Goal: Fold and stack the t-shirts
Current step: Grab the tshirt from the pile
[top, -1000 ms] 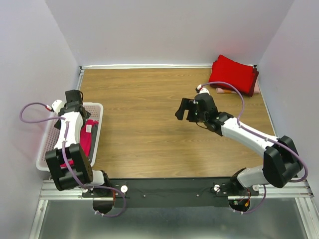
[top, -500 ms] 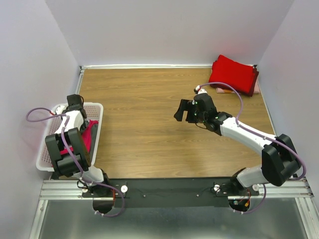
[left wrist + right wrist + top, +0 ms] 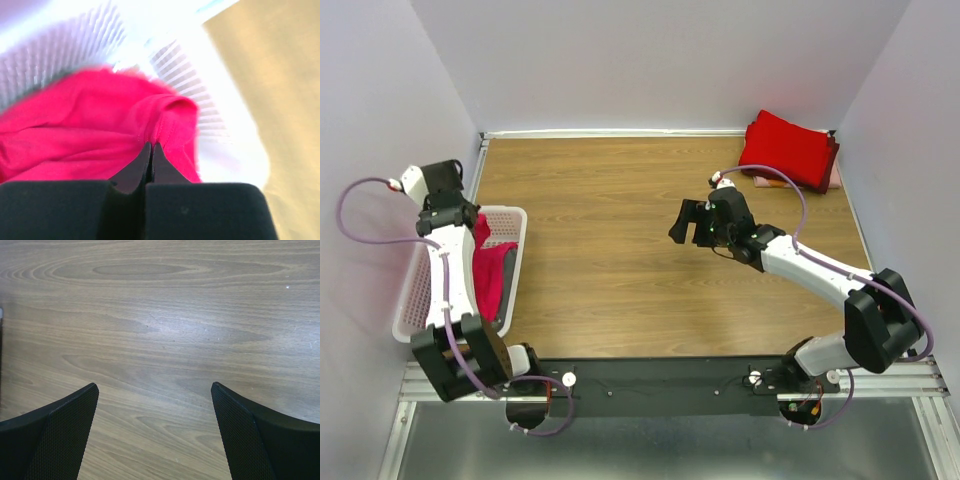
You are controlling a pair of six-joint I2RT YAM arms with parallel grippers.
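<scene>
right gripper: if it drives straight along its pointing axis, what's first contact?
The bare wooden table. The right gripper, jaws open, looks down at plain wood only, and nothing else lies in its line. How far off the surface is can't be judged from this view.

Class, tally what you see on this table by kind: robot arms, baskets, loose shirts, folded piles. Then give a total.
Robot arms: 2 (left, right)
Basket: 1
Loose shirt: 1, pink-red, in the basket
Folded pile: 1, red, far right corner
Total: 5

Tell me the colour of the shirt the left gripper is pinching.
Plain bright pink-red; the shirt shows best in the left wrist view, pinched by the left gripper.
</scene>
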